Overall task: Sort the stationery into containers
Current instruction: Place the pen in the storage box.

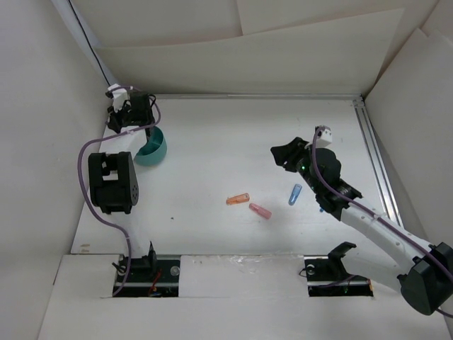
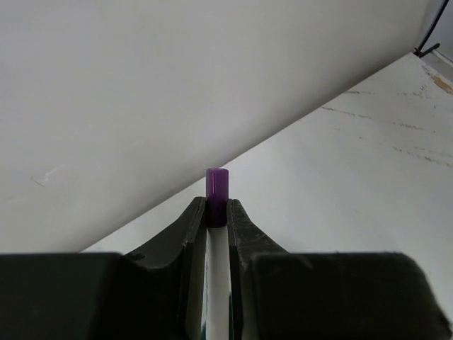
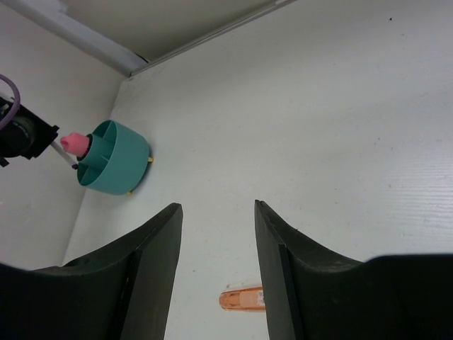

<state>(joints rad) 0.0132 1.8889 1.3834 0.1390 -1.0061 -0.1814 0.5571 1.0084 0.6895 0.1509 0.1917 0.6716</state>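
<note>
The teal cup [image 1: 151, 147] stands at the far left; it also shows in the right wrist view [image 3: 113, 157] with a pink piece [image 3: 73, 144] sticking up at its rim. My left gripper [image 1: 131, 112] is just behind and above the cup, shut on a thin white pen with a purple tip [image 2: 216, 188], seen between the tips of the left gripper [image 2: 217, 210]. An orange piece [image 1: 238, 200], a pink piece [image 1: 260, 210] and a light-blue piece [image 1: 295, 194] lie mid-table. My right gripper [image 1: 287, 156] is open and empty, with the orange piece [image 3: 244, 298] below the right gripper [image 3: 216, 216].
White walls close in the table at the back and both sides. A metal rail [image 1: 375, 156] runs along the right edge. The left arm's black body [image 1: 112, 182] and purple cable [image 1: 88, 191] stand near the cup.
</note>
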